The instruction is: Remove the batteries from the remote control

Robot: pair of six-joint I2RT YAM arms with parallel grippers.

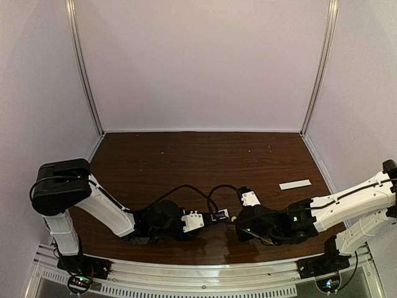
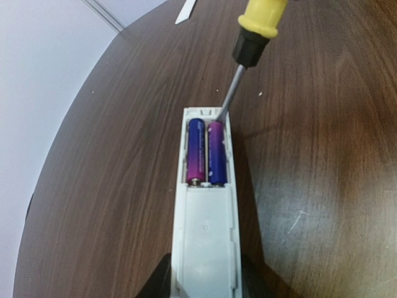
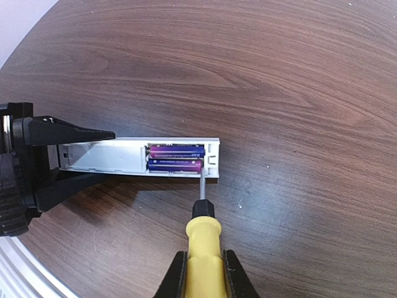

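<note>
Batteries (image 2: 206, 152), 2 purple-blue cells, are lying side by side in the open compartment of the remote control (image 2: 205, 236), near the front middle of the bench (image 3: 279, 74). The left end effector (image 2: 205, 287) is clamping the remote's other end. The right end effector (image 3: 205, 276) is gripping a yellow-handled screwdriver (image 3: 203, 239), whose tip is sitting at the compartment's end wall beside 1 battery. A white cover strip (image 1: 294, 184) is lying well apart.

The remote control (image 3: 105, 158) is pretty boxed in: left gripper (image 2: 203, 285) clamps the closed end, and the screwdriver (image 3: 203, 239) slants in at the battery end with the right gripper (image 3: 203, 276) behind it. Past the remote's far long side it's open table (image 1: 186, 161); cover strip (image 1: 294, 184) lies well off.
</note>
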